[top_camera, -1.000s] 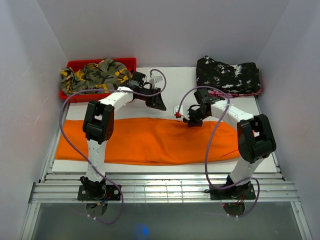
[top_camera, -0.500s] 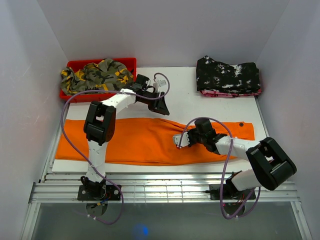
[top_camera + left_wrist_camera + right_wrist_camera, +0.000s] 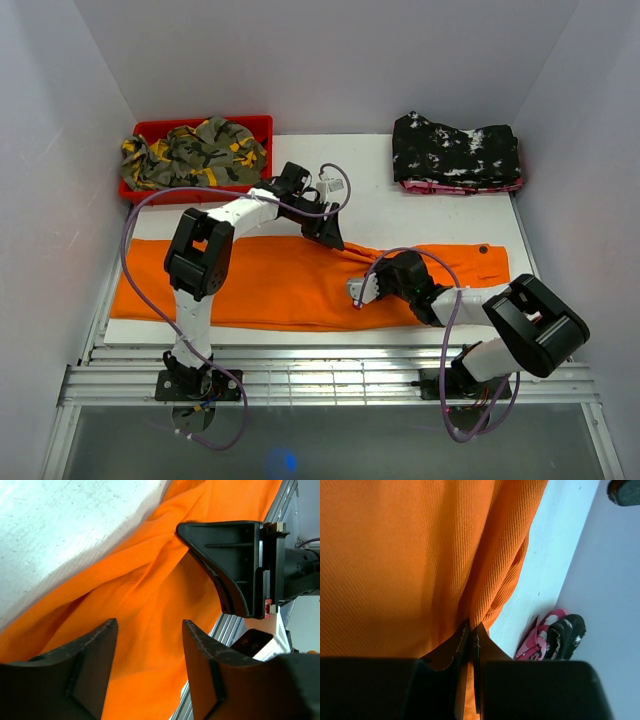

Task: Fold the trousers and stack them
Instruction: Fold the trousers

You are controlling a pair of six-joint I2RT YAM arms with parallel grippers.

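White counter: orange trousers lie stretched along its near half, apparently folded lengthwise once. Right fingers pinch a mid-length ridge of cloth. Left fingers spread wide, empty, over the far edge. Crosswise folds and stacking not yet done.

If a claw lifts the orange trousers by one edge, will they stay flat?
Probably not: the trousers bunch into soft folds where the right claw pinches them, so they should hang limp. The thin ribbed knit looks light and likely not slippery.
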